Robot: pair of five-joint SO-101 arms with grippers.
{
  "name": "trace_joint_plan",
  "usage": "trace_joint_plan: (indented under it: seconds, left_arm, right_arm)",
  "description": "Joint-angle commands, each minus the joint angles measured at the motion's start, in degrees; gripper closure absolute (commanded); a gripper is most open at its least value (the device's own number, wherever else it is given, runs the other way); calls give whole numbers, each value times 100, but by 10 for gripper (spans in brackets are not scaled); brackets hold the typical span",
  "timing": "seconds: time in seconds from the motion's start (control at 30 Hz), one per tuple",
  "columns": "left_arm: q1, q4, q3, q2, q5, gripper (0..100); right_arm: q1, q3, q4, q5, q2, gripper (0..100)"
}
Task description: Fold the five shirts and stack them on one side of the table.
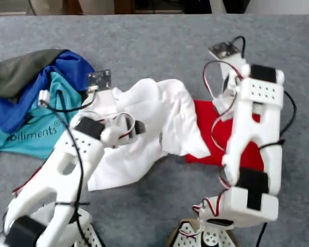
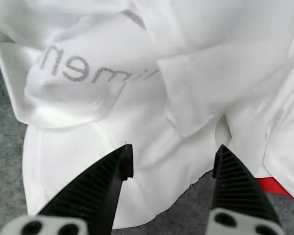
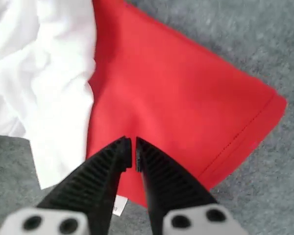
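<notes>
Where the white shirt [image 1: 149, 116] lay: crumpled mid-surface, one edge draped over the red shirt [image 3: 176, 98].
Left jaws: apart, above the white shirt's bunched layers.
Right jaws: together, nothing between them, over the red shirt.
Risk: a pinch there would likely catch several layers, or drag the red shirt askew.
Heap: teal shirt [image 1: 36, 136], blue shirt [image 1: 67, 69] and dark shirt [image 1: 20, 72] tangled near the edge of the surface [image 1: 159, 46]; a wide sweep might snag them.

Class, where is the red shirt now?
In the high view, the red shirt lies right of centre, partly under the white shirt, beneath the right arm.
</notes>
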Motion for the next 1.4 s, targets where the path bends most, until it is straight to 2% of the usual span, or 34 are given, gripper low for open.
trace_joint_plan:
  seconds: [0.0, 0.27, 0.47, 0.63, 1.0, 1.23, 1.37]
  left_arm:
    - [79, -79, -659, 681, 176, 728]
    - [44, -26, -2048, 2440, 149, 747]
    - [35, -26, -2585, 3090, 62, 991]
    - [-325, 589, -3376, 3116, -114, 980]
    - [-1626, 2673, -6497, 3134, -545, 981]
    - [-2523, 3244, -7982, 3125, -853, 981]
    - [-3156, 3543, -9064, 3125, -862, 981]
  right_arm:
    - [145, 505, -387, -44, -558, 967]
    - [154, 954, -615, -44, -901, 967]
    - [154, 954, -598, -44, -927, 967]
    - [154, 954, -580, -44, -901, 967]
    - [-66, 1473, -563, -44, -936, 967]
    - [-163, 1147, -53, -18, -936, 964]
    - [-435, 1042, 290, 580, -945, 958]
